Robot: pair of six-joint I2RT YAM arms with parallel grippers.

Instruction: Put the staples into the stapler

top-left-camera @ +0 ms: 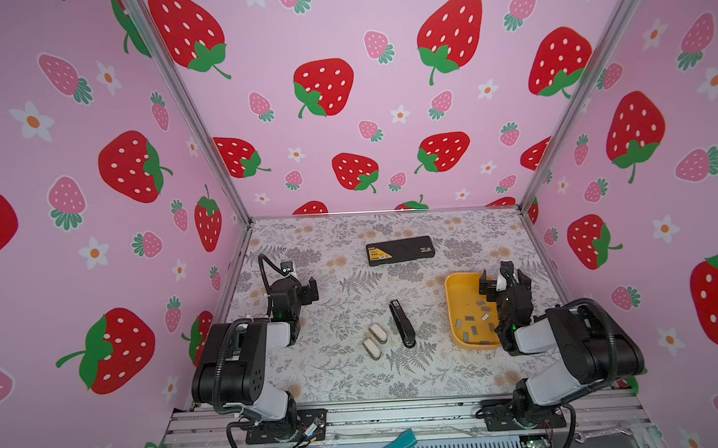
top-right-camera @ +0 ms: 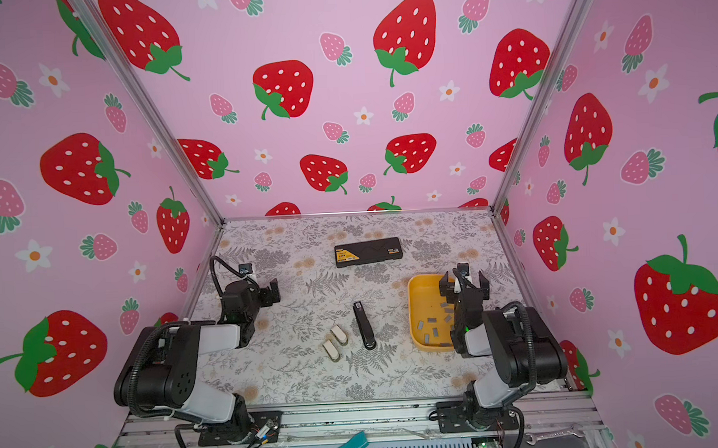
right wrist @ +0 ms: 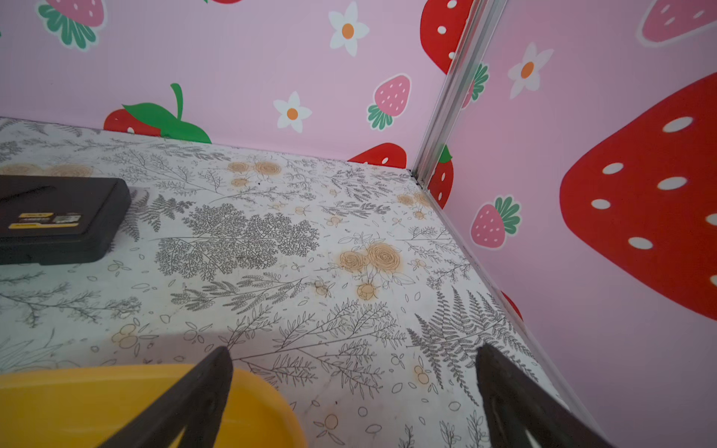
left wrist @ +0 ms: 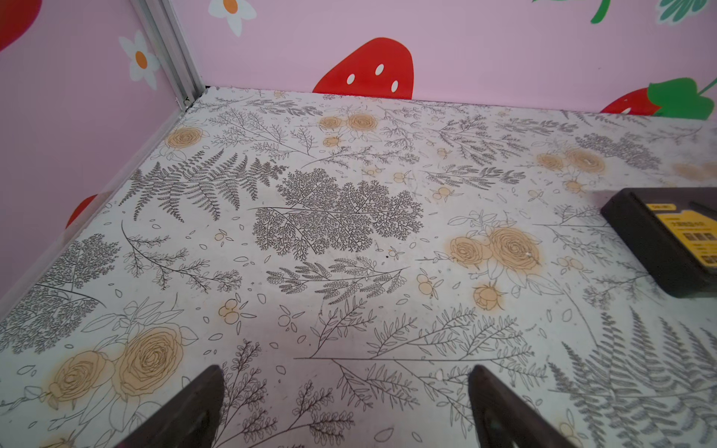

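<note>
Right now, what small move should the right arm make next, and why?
Probably draw the right gripper back and down toward the small grey metal staple strips in the yellow plastic tray. Its jaws stand open and empty above the tray's far edge, the strips lie loose nearer the robot, and the slim black stapler lies untouched on the table.

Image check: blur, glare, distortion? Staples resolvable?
In both top views: wide-angle stretch at the edges, even light, no glare; staples in the yellow tray small but distinct. Left wrist: black box soft at the frame edge. Right wrist: near tray rim blurred.
</note>
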